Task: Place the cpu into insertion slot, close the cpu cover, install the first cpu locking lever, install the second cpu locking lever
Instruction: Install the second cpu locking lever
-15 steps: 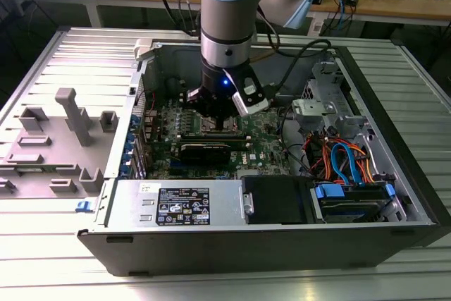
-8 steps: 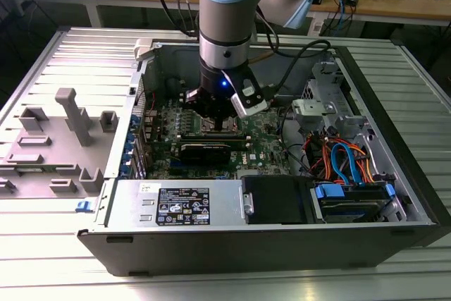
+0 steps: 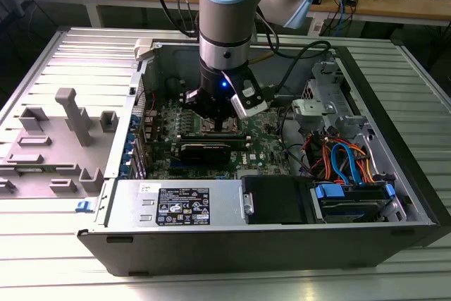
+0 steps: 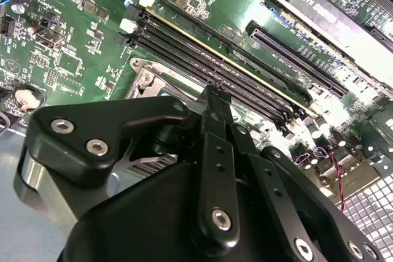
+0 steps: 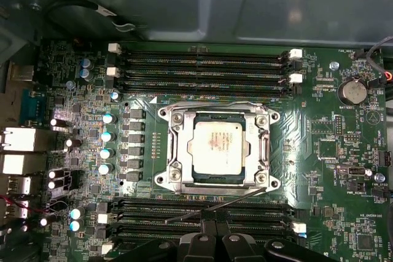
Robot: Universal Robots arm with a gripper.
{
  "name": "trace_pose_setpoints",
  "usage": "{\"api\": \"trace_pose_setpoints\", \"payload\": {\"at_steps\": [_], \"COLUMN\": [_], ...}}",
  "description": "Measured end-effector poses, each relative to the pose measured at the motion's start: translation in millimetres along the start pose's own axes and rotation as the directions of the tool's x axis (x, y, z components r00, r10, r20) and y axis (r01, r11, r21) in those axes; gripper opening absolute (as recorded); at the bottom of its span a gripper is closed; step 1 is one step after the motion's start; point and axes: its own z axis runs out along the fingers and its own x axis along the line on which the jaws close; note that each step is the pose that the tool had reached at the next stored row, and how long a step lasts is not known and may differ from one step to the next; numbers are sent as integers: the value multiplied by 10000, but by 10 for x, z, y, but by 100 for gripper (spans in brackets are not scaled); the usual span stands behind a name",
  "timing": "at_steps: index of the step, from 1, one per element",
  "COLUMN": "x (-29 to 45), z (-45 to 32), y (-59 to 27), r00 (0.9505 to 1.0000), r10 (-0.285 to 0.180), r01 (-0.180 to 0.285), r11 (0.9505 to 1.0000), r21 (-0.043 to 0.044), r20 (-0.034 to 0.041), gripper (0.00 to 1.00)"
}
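Note:
The cpu [image 5: 216, 146] lies flat in the insertion slot [image 5: 271, 181], its dull silver top showing through the window of the cpu cover [image 5: 177, 145], which is folded down over it. One thin wire lever [image 5: 215, 104] runs along the cover's far edge. A second lever [image 5: 233, 199] stands out at a slant over the near edge, next to my gripper [image 5: 216, 238]. The black fingers are shut together, their tip [image 4: 213, 93] just beside the middle of the socket's near edge. In the exterior view the gripper [image 3: 215, 119] hangs straight down over the socket inside the open computer case.
Long black memory slots [image 5: 202, 65] flank the socket on both sides. A black card [image 3: 204, 149], the power supply [image 3: 176, 206] and a bundle of orange and blue cables [image 3: 345, 160] fill the case. A grey fixture tray [image 3: 56, 139] sits at the exterior view's left.

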Motion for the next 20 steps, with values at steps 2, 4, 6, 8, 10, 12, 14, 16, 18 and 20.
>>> {"api": "trace_pose_setpoints", "payload": {"at_steps": [2,4,6,8,10,12,14,16,18,20], "x": [0,0,0,0,0,1,2,3,9,11], "z": [0,0,0,0,-1,-2,-3,-3,-3,-3], "y": [0,-1,-1,-4,-11,-32,-36,-38,-38,-38], "r00": [10000,10000,10000,10000,10000,10000,10000,10000,10000,10000], "r10": [0,0,0,-1,-1,0,1,0,0,0], "r01": [0,0,0,1,1,0,-1,0,0,0], "r11": [10000,10000,10000,10000,10000,10000,9999,9998,9997,9996], "r21": [0,-1,0,-1,-3,-62,-113,-204,-245,-268], "r20": [0,0,0,0,0,-1,0,4,5,7], "gripper": [11,11,11,11,11,11,11,11,11,11]}}
